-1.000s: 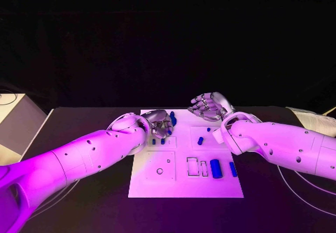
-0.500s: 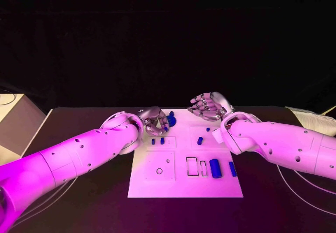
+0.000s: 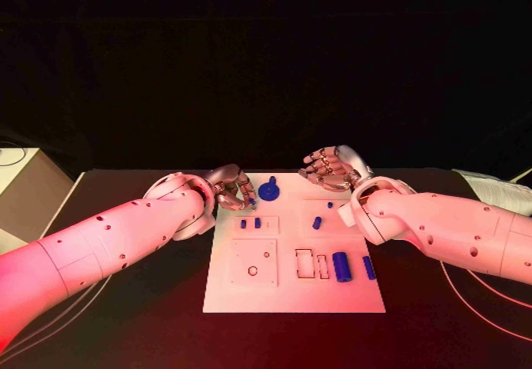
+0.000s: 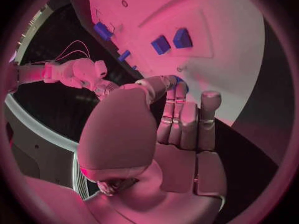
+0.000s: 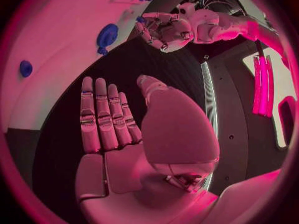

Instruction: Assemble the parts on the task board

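The white task board [image 3: 290, 290] lies in the middle of the table. A round blue part [image 3: 270, 189] sits near its far edge, and it also shows in the right wrist view [image 5: 107, 36]. My left hand [image 3: 231, 188] hovers at the board's far left corner, just left of that part, with its fingers curled. A small blue bit [image 3: 251, 201] shows at its fingertips [image 4: 181, 87]; I cannot tell whether it is pinched. My right hand [image 3: 329, 167] hangs over the far edge, fingers [image 5: 102, 117] apart and holding nothing.
Two small blue parts [image 3: 251, 224] stand left of the board's centre and another [image 3: 317, 223] to their right. A blue cylinder [image 3: 341, 266] and a slim blue piece [image 3: 368, 267] lie nearer, beside outlined slots [image 3: 305, 264]. A pale box [image 3: 24, 184] stands far left.
My left hand has drawn back to the left, off the round blue part, which now shows in full. The right hand has hardly moved.
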Robot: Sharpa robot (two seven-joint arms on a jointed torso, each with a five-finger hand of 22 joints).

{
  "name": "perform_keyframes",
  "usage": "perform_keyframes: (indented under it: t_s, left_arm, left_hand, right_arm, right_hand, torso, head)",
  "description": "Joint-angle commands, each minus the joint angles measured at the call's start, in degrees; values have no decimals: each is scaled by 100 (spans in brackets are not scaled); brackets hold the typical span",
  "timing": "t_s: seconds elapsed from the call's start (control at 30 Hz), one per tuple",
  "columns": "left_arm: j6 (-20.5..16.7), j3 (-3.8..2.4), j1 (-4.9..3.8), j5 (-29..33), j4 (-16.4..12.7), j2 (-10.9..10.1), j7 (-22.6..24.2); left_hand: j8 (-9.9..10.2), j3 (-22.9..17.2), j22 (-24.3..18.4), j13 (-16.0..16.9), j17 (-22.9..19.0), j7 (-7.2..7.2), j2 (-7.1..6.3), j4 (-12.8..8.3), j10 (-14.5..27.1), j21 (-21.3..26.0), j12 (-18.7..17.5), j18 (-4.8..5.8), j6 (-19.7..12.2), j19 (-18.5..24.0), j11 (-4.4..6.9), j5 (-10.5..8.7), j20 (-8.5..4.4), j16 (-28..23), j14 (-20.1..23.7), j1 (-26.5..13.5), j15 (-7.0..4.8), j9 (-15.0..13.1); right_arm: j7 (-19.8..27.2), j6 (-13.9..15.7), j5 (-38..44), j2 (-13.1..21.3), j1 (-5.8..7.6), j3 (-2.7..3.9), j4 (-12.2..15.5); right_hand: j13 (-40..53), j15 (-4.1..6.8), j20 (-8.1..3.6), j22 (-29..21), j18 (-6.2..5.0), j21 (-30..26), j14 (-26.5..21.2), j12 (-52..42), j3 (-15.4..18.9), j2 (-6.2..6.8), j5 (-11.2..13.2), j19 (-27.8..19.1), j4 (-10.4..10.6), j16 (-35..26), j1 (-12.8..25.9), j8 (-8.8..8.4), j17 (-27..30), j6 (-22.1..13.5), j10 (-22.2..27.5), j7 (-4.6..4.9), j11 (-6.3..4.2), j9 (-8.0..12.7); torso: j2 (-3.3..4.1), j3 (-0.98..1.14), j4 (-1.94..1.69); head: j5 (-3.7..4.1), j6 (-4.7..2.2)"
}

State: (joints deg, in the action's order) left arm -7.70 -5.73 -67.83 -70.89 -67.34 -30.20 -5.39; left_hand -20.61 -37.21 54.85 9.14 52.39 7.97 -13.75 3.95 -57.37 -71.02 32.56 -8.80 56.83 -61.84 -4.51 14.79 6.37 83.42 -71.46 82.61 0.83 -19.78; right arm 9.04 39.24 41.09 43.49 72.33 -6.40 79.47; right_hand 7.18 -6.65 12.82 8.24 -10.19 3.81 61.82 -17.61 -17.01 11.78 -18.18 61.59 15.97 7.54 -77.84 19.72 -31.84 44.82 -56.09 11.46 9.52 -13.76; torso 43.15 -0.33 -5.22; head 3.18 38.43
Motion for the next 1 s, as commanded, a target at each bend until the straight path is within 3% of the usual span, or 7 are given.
perform_keyframes:
  t_s: [0.03,1.0]
  left_arm:
    - [302,-13,-2,-129,4,-16,-149]
    - [395,10,-1,-418,215,233,-213]
  left_hand:
    - [12,32,11,-6,15,14,-7,0,-54,15,-23,37,46,-4,-3,-26,34,20,-31,-70,14,-15]
    - [18,36,3,-7,-12,10,0,-9,-73,22,-40,35,59,-2,2,-25,33,18,-21,-68,10,-22]
  right_arm:
    - [76,-74,24,3,-1,1,1]
    - [77,-71,24,-19,-2,1,6]
  right_hand:
    - [-4,-10,12,-5,-36,9,10,27,-30,28,-26,-33,0,-31,-46,19,5,-39,1,216,25,5]
    - [-4,-10,12,-5,-36,9,10,27,-30,28,-26,-33,0,-31,-46,19,5,-39,1,216,25,5]
  torso:
    - [3,4,-3]
    - [4,7,1]
  head:
    - [1,11]
    - [-24,21]
